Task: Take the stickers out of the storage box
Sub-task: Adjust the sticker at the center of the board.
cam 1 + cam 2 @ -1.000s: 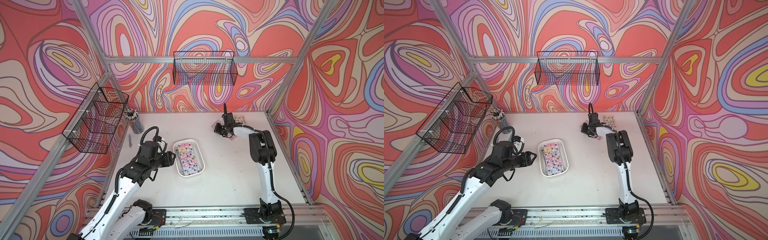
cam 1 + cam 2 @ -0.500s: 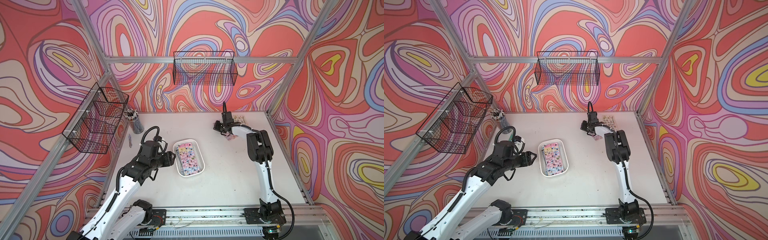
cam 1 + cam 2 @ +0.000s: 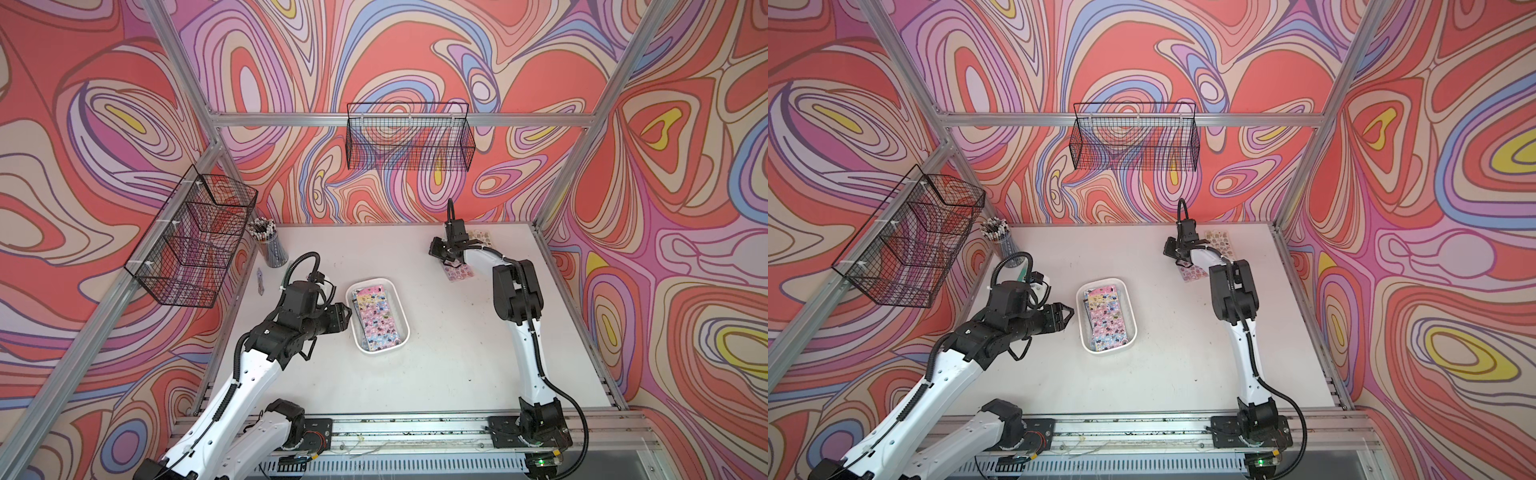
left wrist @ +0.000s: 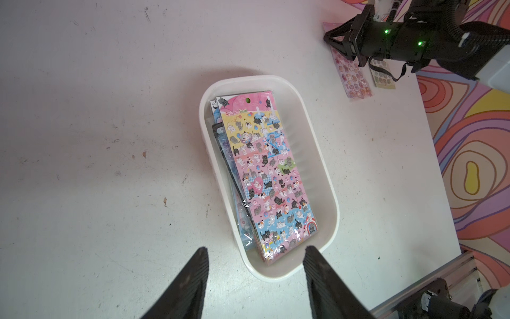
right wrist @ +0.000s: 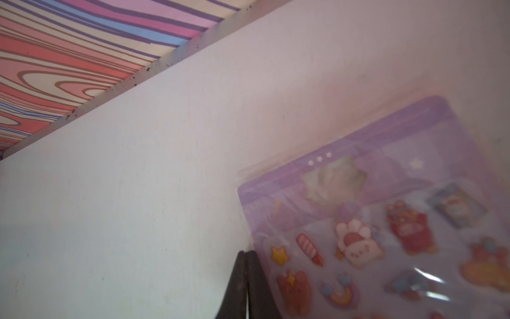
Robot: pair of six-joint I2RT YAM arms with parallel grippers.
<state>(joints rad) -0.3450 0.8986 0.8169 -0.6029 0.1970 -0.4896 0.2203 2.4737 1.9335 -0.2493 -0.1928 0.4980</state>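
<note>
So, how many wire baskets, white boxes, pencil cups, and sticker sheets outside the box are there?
wire baskets: 2
white box: 1
pencil cup: 1
sticker sheets outside the box: 2
Total: 6

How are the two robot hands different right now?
The left gripper is open, jaws wide apart; the right gripper is shut. The left gripper hovers at one end of the storage box of stickers; the right gripper sits beside a purple sticker sheet on the table. Both are black.
</note>
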